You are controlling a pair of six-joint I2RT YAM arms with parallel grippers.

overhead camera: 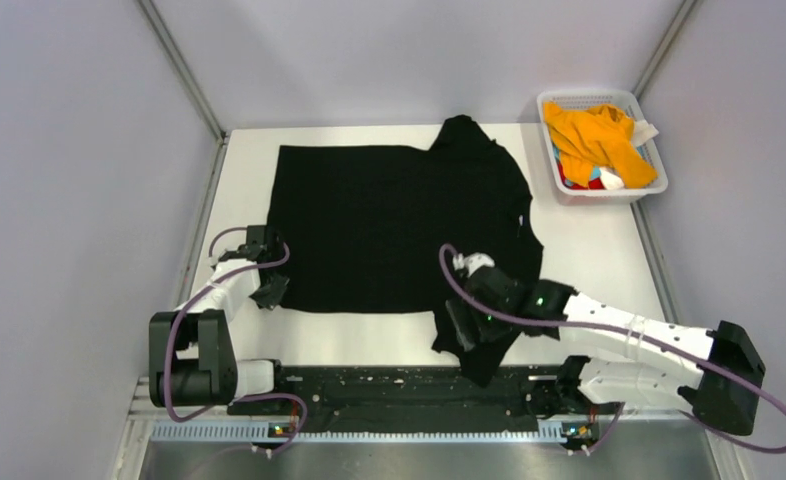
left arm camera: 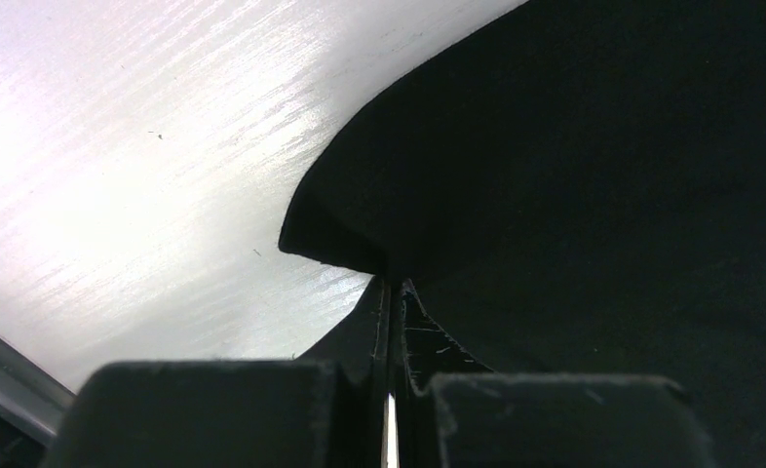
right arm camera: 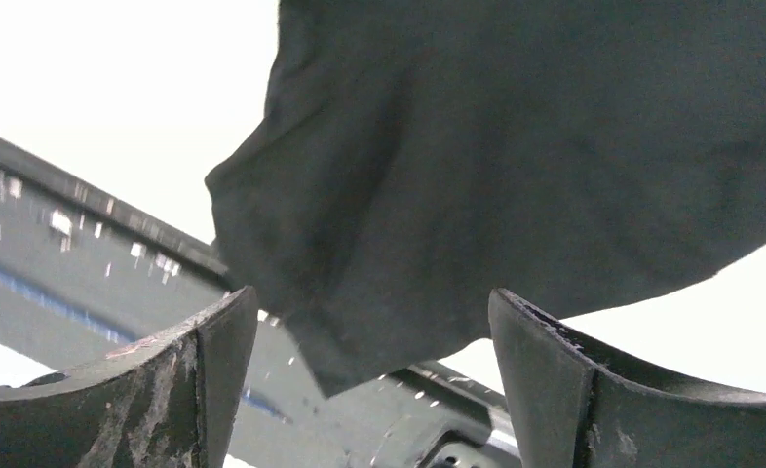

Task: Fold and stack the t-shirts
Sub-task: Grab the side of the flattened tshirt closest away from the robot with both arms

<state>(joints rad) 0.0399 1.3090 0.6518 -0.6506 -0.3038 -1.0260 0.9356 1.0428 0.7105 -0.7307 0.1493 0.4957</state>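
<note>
— Where's the black t-shirt [overhead camera: 389, 230]?
— Spread over the bench [overhead camera: 589, 250]; one sleeve [overhead camera: 484, 360] reaches the near edge; the left hand [overhead camera: 269, 291] pinches its near-left corner
— The right hand [right arm camera: 371, 312]?
— Fingers apart beside that sleeve; gripping nothing

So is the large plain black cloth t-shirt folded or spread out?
Spread out: the large black cloth t-shirt lies flat across the white table, with no fold showing in the overhead view.

I see a plain black t-shirt [overhead camera: 389, 225] on the white counter [overhead camera: 594, 260]. The white mesh basket [overhead camera: 624, 193] holds an orange-yellow t-shirt [overhead camera: 594, 135], with what look like red and blue scraps [overhead camera: 574, 182] beneath.
</note>
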